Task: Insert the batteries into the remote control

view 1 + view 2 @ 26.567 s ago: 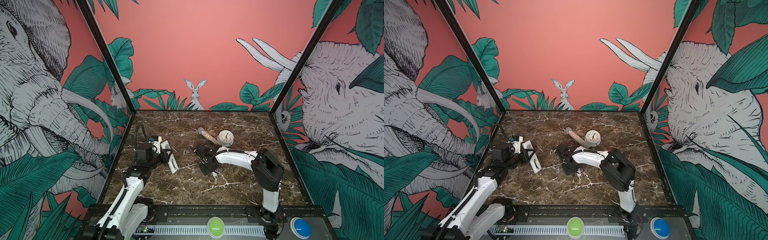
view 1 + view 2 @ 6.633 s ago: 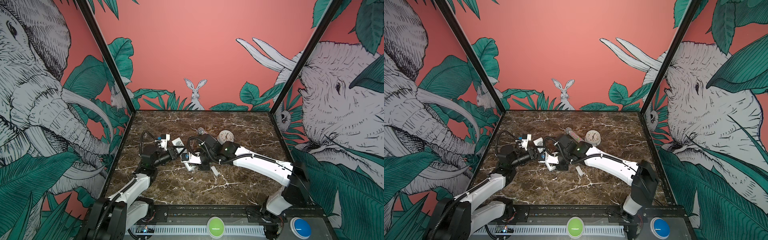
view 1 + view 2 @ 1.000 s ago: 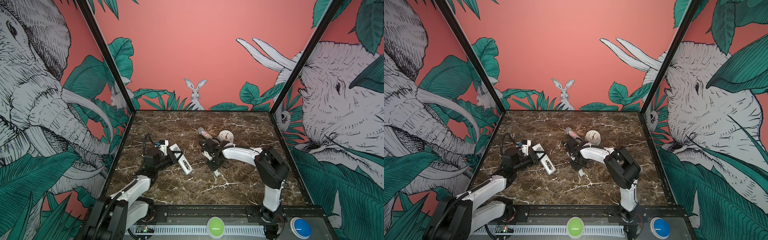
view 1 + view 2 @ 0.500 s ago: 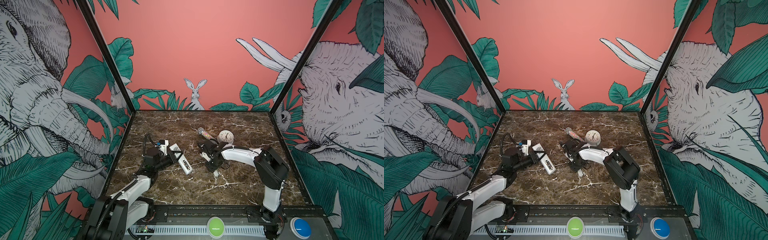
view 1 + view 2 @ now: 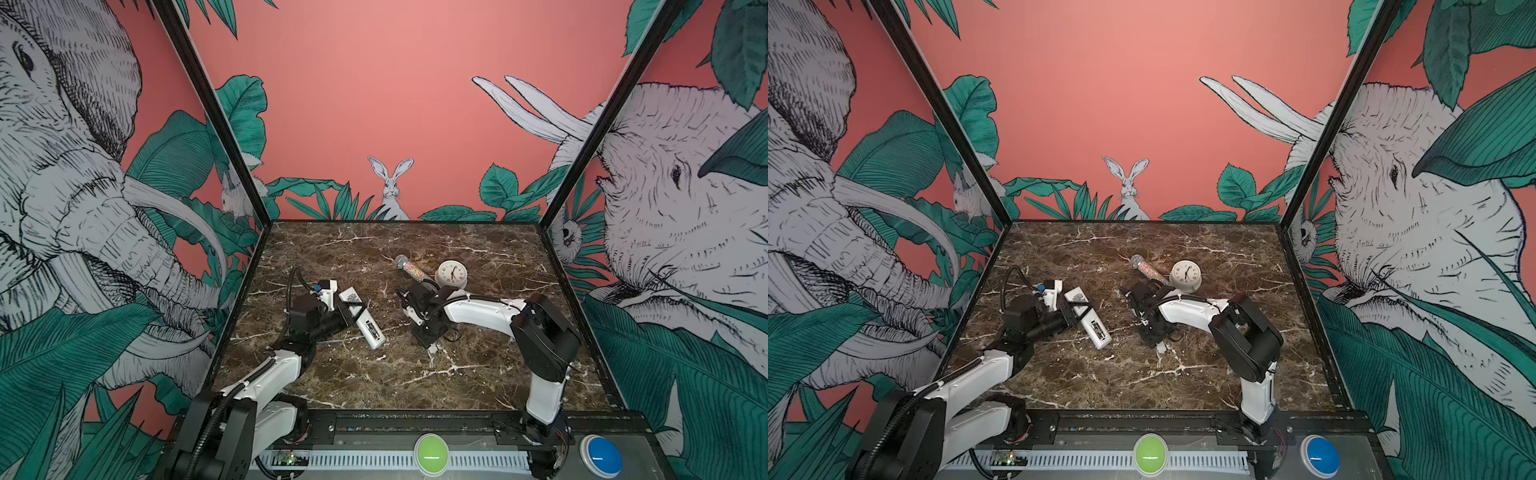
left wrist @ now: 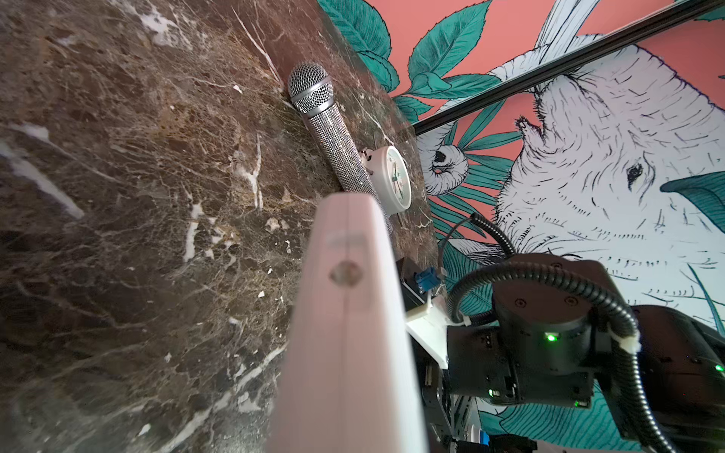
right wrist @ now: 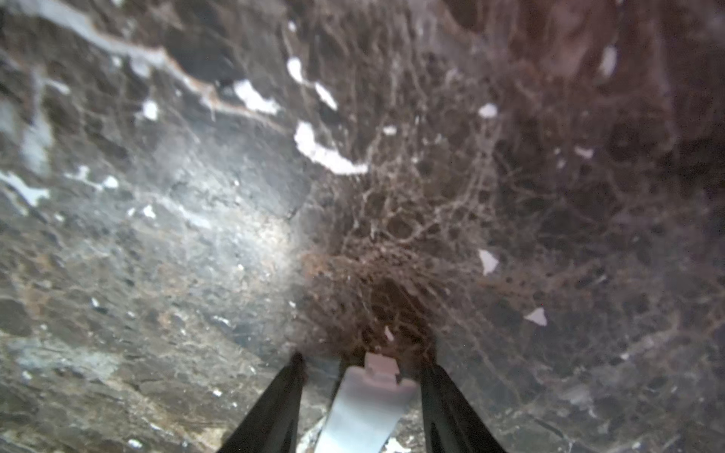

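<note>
A small white cover (image 5: 432, 351) lies flat on the near half of the marble table (image 5: 374, 382). The right claw (image 5: 429, 341) points down at it from just above. In the right wrist view the claw's two black fingers (image 7: 276, 412) stand apart with the cover between them. A strip of table shows between one finger and the cover's edge, so this claw is open and is not pinching the cover.

A little farther back and to the left, well apart from that claw, the left claw (image 5: 353, 312) is clamped across the width of the remote control (image 5: 369, 328). It grips nearer the far end than the near one. The remote control slants, with its far end toward the left wall and its near end toward the middle of the table. A dark slot shows near the near end, too small to tell what is in it.

Farthest back lie a glittery microphone (image 5: 411, 270) and, just beside it, a round white clock (image 5: 452, 274).
</note>
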{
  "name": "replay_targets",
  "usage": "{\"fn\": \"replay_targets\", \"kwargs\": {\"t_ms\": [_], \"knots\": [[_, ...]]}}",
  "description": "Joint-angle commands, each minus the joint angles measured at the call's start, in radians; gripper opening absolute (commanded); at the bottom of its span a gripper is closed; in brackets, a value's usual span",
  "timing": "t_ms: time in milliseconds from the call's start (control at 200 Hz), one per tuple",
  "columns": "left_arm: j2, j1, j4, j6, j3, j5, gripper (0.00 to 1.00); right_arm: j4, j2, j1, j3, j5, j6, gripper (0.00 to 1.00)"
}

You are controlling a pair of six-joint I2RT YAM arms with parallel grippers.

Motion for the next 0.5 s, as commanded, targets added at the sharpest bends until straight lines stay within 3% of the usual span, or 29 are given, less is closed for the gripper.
{"fn": "replay_targets", "kwargs": {"t_ms": [0, 230, 495], "knots": [[0.001, 0.004, 0.045, 0.009, 0.003, 0.015, 0.0, -0.03, -0.027, 0.003, -0.016, 0.002, 0.034, 0.51], [-0.001, 0.004, 0.047, 0.007, 0.003, 0.016, 0.0, -0.006, -0.008, 0.003, -0.012, -0.02, 0.037, 0.41], [-0.013, 0.003, 0.036, 0.012, -0.002, 0.013, 0.0, -0.005, 0.014, 0.003, 0.01, -0.023, 0.032, 0.39]]}}
